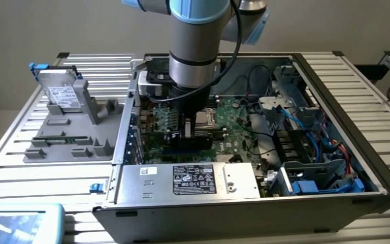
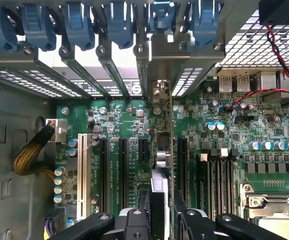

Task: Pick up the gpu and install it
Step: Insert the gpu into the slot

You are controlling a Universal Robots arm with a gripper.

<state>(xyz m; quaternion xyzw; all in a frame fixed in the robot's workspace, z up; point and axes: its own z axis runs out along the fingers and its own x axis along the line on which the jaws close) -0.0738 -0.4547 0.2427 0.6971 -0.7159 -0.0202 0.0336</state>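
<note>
1. I get the gpu [image 2: 160, 155] edge-on only: thin dark green board, silvery bracket end, shroud face hidden.
2. Gripper [image 2: 160, 222] is clamped on its edge.
3. It stands upright over the motherboard [image 2: 119, 115] slots inside the case [image 1: 249, 213]; I can't tell whether it is seated.

The motherboard [image 2: 129, 125] is green with black slots and one white slot [image 2: 83, 170]. The clips [image 2: 79, 25] are blue. The gpu [image 2: 159, 190], seen edge-on, looks dark green with a silvery bracket. The hand [image 2: 162, 220] is black. A twisted wire [image 2: 279, 50] is red and black. The tabletop [image 1: 19, 168] is pale grey and ribbed.
</note>
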